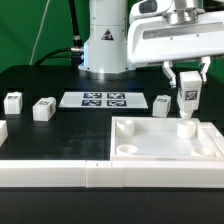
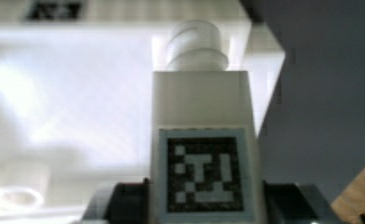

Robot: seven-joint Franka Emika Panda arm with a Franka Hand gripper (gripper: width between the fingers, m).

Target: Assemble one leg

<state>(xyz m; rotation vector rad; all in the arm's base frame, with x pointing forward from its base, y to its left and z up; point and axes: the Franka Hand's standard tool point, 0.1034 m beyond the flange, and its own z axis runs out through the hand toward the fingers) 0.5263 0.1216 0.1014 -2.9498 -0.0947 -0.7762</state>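
My gripper [image 1: 188,92] is shut on a leg [image 1: 188,99], a small white post with a black-and-white tag. I hold it upright just above the far right corner of the large flat white square piece [image 1: 150,150], over a round corner hole [image 1: 186,129]. In the wrist view the held leg [image 2: 204,130] fills the middle, its tag facing the camera, its round end pointing at the white piece [image 2: 72,100]. Three more legs lie on the table: one [image 1: 162,103] beside the marker board and two on the exterior view's left [image 1: 43,108], [image 1: 13,101].
The marker board [image 1: 104,99] lies flat at the table's middle back. The arm's white base [image 1: 105,40] stands behind it. A low white wall [image 1: 60,172] runs along the front edge. Another white part [image 1: 3,129] shows at the exterior view's left edge.
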